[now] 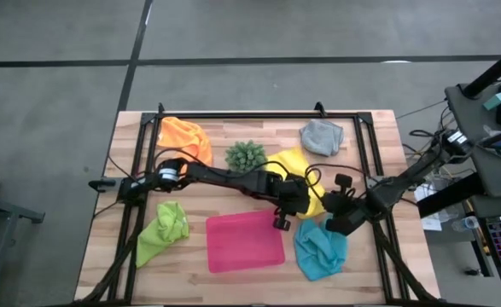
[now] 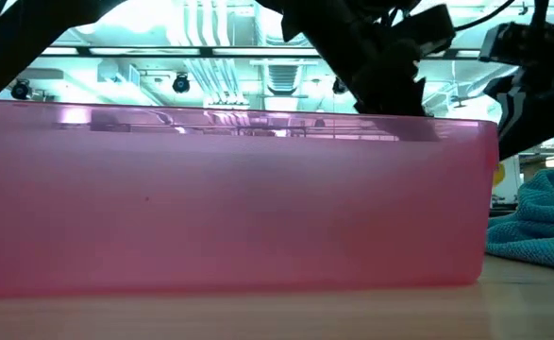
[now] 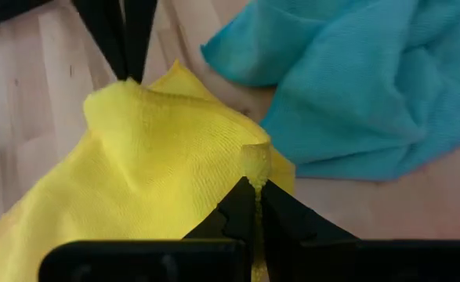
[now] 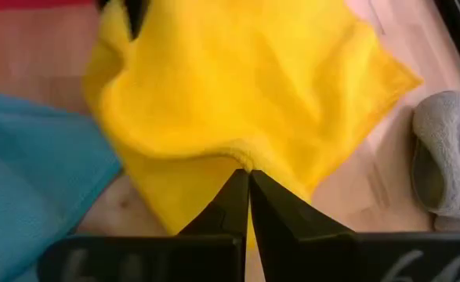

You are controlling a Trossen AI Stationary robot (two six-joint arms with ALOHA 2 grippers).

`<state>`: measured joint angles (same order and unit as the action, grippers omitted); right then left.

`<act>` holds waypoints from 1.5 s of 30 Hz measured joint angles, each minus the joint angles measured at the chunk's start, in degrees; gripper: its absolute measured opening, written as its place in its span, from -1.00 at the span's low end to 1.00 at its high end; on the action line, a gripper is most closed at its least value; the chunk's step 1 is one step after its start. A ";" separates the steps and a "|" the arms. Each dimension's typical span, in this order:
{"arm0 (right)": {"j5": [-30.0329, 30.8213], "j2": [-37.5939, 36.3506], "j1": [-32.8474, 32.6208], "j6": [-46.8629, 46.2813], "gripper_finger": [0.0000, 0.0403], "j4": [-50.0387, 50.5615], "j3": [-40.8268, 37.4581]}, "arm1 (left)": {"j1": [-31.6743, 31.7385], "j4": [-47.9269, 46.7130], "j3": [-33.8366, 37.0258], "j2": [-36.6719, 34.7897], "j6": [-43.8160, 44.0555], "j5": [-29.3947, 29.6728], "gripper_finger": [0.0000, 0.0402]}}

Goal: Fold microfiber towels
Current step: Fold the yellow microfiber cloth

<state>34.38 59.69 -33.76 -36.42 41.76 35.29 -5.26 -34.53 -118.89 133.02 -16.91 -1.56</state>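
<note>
Both arms meet mid-bench, centre of high view: left gripper (image 3: 253, 188) and right gripper (image 4: 245, 178), jaws clamped shut on yellow towel (image 1: 300, 164) edges, likely readying fold; blue towel (image 1: 321, 249) beside.

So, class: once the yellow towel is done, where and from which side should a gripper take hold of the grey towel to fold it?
Probably by an outer edge or corner, coming down from above. The grey towel lies bunched at the table's far right, apart from the yellow towel, so no flat corner shows; its loose rim toward the table's middle looks easiest. Both the left gripper and right gripper are shut on the yellow towel.
</note>
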 joint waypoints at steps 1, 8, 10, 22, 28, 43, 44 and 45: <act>-0.96 -0.58 -0.13 0.00 -0.96 -0.13 0.00 | -0.18 -0.16 0.07 -0.05 0.05 0.00 -1.00; -11.48 3.19 -0.24 -5.05 -0.88 -0.50 -0.90 | -0.29 -1.99 0.50 -0.20 1.25 0.09 -1.00; -12.92 5.70 -0.26 -7.21 -0.79 -0.69 -1.20 | -0.26 -2.08 0.54 -0.61 1.64 0.15 -1.00; -13.87 8.68 -0.26 -11.53 -0.05 0.22 -0.07 | 0.19 -3.01 1.12 -3.26 1.36 3.56 -1.00; -9.43 3.71 -1.48 -11.11 0.20 -0.85 -0.11 | 0.59 -3.44 1.18 -5.30 0.96 9.02 -1.00; 4.66 13.88 -3.98 -9.89 0.19 -20.97 -3.85 | 1.03 -3.46 1.18 -6.42 1.01 10.03 -1.00; 4.64 14.85 -4.00 -10.12 0.19 -20.99 -3.85 | 1.03 -3.51 1.18 -6.42 1.01 10.03 -1.00; 4.65 15.85 -4.00 -10.56 0.19 -21.01 -3.85 | 1.01 -3.52 1.18 -6.42 1.01 10.03 -1.00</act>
<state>39.03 75.54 -37.76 -46.99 20.76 31.44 -4.25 -38.05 -117.71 126.61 -15.90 8.47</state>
